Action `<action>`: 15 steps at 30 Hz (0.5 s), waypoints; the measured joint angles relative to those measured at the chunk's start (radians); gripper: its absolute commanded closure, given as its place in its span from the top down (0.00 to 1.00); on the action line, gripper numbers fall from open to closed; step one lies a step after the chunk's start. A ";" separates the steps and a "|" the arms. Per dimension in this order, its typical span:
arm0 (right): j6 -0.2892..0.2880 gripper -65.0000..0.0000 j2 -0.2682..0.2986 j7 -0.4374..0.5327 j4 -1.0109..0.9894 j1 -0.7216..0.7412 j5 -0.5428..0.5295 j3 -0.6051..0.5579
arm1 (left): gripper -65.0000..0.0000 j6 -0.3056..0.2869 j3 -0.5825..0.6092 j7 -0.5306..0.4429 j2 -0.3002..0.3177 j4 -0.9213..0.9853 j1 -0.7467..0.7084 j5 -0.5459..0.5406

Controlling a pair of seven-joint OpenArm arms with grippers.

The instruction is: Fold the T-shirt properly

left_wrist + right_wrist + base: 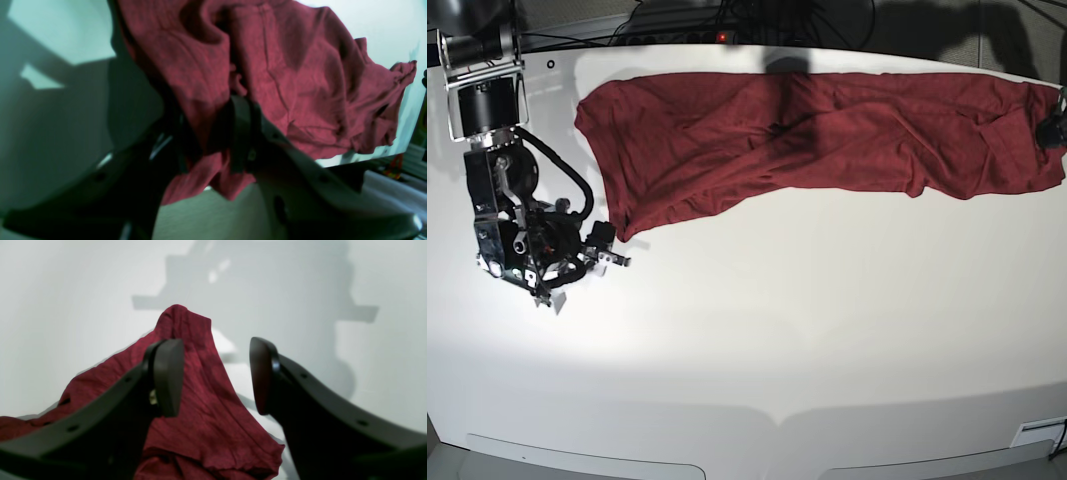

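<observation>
White table (pixel 807 330): T-shirt (pixel 827 135) corner beside open right claw (pixel 614 252).

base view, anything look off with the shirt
Yes. The maroon shirt lies stretched along the table's far edge, wrinkled and bunched, not flat. Its right end reaches the table edge, where the left gripper has fabric bunched between its fingers.

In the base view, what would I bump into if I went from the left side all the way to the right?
Right arm's end effector → the T-shirt, stretched along the far side of the white table → the left arm's end effector, just peeking in at the shirt's right end.
</observation>
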State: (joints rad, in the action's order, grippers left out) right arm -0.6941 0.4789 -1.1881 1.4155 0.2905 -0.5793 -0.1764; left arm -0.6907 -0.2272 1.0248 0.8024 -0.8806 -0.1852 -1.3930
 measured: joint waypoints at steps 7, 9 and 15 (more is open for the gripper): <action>0.000 0.49 0.000 -0.007 0.000 0.000 0.000 0.000 | 0.25 -0.016 -0.004 -0.003 -0.081 -0.001 0.040 0.097; 0.000 0.49 0.000 -0.007 0.000 0.000 0.000 0.000 | 0.25 -0.016 -0.005 -0.017 -0.094 -0.003 0.053 0.114; 0.000 0.49 0.000 -0.015 0.000 0.000 0.000 0.000 | 0.00 -0.016 -0.005 -0.031 -0.095 -0.003 0.053 0.129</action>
State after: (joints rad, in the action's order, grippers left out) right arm -0.6941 0.4789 -1.2034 1.4155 0.2905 -0.5793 -0.1764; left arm -0.7067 -0.2321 0.9939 0.7071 -0.8833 -0.1326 -1.2636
